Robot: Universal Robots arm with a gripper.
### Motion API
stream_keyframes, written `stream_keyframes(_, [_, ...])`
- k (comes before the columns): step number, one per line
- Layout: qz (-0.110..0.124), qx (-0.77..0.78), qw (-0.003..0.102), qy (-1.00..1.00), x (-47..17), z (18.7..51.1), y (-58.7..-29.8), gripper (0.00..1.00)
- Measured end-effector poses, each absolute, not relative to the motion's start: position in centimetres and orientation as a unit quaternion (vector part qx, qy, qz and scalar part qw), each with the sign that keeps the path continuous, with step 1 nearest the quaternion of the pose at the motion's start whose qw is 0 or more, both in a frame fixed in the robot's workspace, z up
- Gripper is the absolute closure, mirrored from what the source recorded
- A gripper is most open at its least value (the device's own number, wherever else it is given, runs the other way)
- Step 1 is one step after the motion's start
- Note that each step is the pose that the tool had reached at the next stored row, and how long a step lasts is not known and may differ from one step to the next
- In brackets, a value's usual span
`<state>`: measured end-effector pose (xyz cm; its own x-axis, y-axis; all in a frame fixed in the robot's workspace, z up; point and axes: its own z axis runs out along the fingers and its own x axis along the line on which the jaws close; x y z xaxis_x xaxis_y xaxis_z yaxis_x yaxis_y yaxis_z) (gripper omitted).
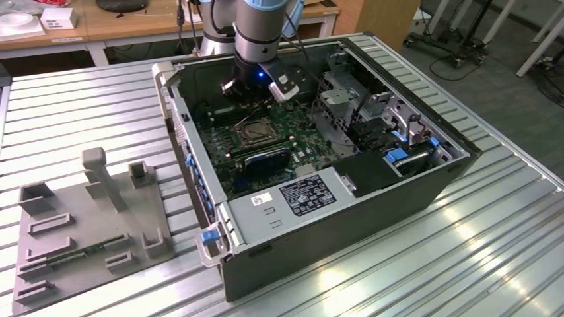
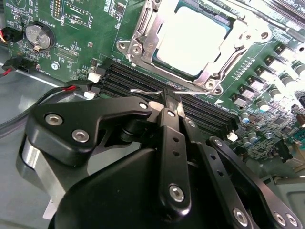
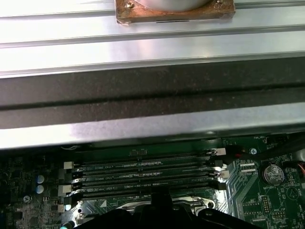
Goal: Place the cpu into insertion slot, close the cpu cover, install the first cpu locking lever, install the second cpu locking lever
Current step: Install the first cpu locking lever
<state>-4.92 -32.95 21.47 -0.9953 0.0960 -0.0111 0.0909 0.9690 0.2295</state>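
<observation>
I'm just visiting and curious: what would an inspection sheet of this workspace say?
Surface: ribbed silvery metal table carrying an open black computer case.
Job's things: pale square cpu sits in the metal-framed insertion slot; silvery cpu cover appears down around it.
Clutter: grey fixture plate with upright blocks beside the case.
Gripper: black gripper low over long black memory slots, beside that slot.
Cables: red and black wires at the green board's edge.
Surroundings: wooden desk with white boxes.

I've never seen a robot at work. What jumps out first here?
An open computer case lies on a ribbed metal table, with the robot arm reaching down into it. In the second wrist view, the black gripper hangs at the long memory slots, beside the pale cpu framed by its silvery cpu cover.
</observation>
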Motion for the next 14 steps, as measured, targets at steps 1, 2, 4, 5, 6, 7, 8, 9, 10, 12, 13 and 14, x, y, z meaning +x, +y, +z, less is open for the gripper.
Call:
stream_keyframes(1, [0.115, 0.047, 0.011, 0.992, -4.94, 21.46, -32.83, 0.89])
stream_keyframes(2, [0.115, 0.047, 0.011, 0.992, -4.94, 21.46, -32.83, 0.89])
stream_keyframes(4, [0.115, 0.047, 0.011, 0.992, -4.94, 21.46, -32.83, 0.89])
stream_keyframes(5, [0.115, 0.047, 0.011, 0.992, -4.94, 21.44, -32.83, 0.89])
stream_keyframes(6, [0.115, 0.047, 0.011, 0.992, -4.94, 21.41, -32.83, 0.89])
stream_keyframes(7, [0.115, 0.047, 0.011, 0.992, -4.93, 21.35, -32.82, 0.89])
stream_keyframes(8, [0.115, 0.047, 0.011, 0.992, -4.93, 21.27, -32.82, 0.89])
stream_keyframes(9, [0.115, 0.047, 0.011, 0.992, -4.94, 21.18, -32.83, 0.89])
stream_keyframes(10, [0.115, 0.047, 0.011, 0.992, -4.94, 21.08, -32.83, 0.89])
stream_keyframes(12, [0.115, 0.047, 0.011, 0.992, -4.93, 20.87, -32.83, 0.89])
stream_keyframes(13, [0.115, 0.047, 0.011, 0.992, -4.90, 20.78, -32.83, 0.89])
stream_keyframes(14, [0.115, 0.047, 0.011, 0.992, -4.87, 20.70, -32.83, 0.89])
